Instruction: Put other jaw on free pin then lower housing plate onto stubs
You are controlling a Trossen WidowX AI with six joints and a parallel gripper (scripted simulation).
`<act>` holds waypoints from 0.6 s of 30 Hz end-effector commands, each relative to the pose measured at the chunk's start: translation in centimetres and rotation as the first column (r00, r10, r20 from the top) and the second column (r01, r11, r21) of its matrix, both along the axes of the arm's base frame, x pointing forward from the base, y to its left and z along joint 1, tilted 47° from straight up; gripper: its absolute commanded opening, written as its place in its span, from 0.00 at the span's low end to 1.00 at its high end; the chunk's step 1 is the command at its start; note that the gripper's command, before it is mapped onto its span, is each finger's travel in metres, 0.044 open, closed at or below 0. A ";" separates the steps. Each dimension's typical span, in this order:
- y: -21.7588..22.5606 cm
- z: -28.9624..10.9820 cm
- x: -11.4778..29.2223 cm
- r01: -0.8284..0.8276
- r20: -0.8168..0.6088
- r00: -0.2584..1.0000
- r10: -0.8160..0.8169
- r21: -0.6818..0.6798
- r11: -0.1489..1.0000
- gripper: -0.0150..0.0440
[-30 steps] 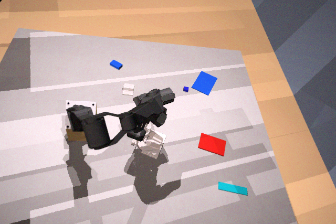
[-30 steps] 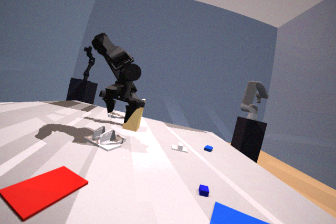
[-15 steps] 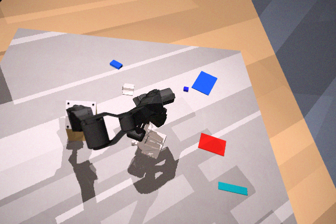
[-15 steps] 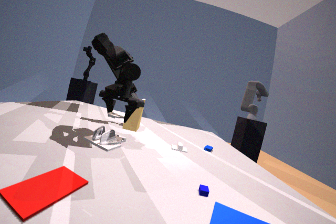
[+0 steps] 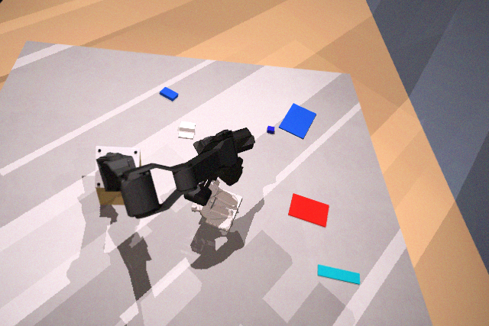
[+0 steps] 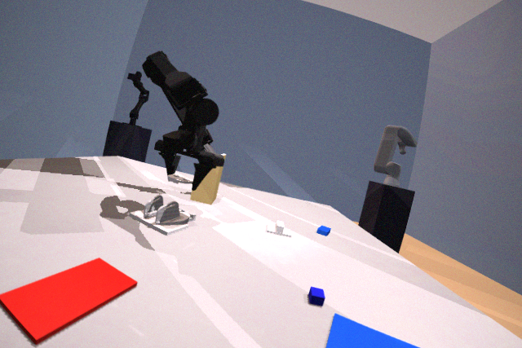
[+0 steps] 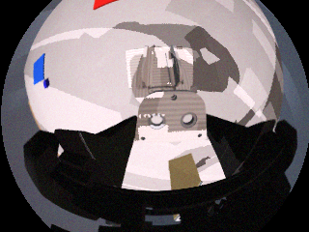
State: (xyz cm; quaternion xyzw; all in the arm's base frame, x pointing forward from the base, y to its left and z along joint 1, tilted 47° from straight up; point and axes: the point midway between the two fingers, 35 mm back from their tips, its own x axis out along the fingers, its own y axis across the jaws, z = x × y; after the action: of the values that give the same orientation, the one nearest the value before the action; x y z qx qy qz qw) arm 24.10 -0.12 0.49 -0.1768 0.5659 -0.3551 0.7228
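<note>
Gripping the housing plate [image 6: 179, 178] [image 7: 171, 107] by its two sides, my gripper [image 5: 216, 183] [image 6: 182, 179] [image 7: 170, 118] is standing with its fingers wide around it, clasping rather than released. From my seat I am reading the plate as hanging above the table, apart from the white base [image 5: 223, 227] [image 6: 166, 230] [image 7: 130, 63] where it seems to belong. That base is lying just ahead of the gripper and lower down, its grey upright pieces [image 5: 227, 201] [image 6: 169, 212] [image 7: 145, 74] pointing upward, while the tan block [image 5: 110, 196] [image 6: 206, 188] [image 7: 183, 171] is sitting behind the gripper.

What I am weighing is the angle between the two parts. In the wrist view the plate's pair of holes is running across, from finger to finger, whereas the upright pieces are running lengthwise, away from the gripper. I am not making out the stubs or the tooth mesh, so I cannot tell whether the holes are lining up. I am judging the lowering of the plate to be the step in hand; the next move is probably calling for a forward shift over the base before coming down level. Going down off-centre would be risking one hole catching and the plate tilting.
</note>
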 end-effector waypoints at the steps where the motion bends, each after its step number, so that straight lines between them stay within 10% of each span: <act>1: 0.3 -0.3 -0.3 0.000 0.006 1.000 0.000 -0.002 1.000 0.85; 18: 0.5 -0.6 -0.5 0.000 0.005 1.000 0.000 -0.002 1.000 0.85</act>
State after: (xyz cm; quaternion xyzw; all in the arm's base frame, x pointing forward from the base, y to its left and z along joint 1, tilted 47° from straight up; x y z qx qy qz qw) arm 23.65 0.33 0.09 -0.1783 0.5621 -0.3557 0.7251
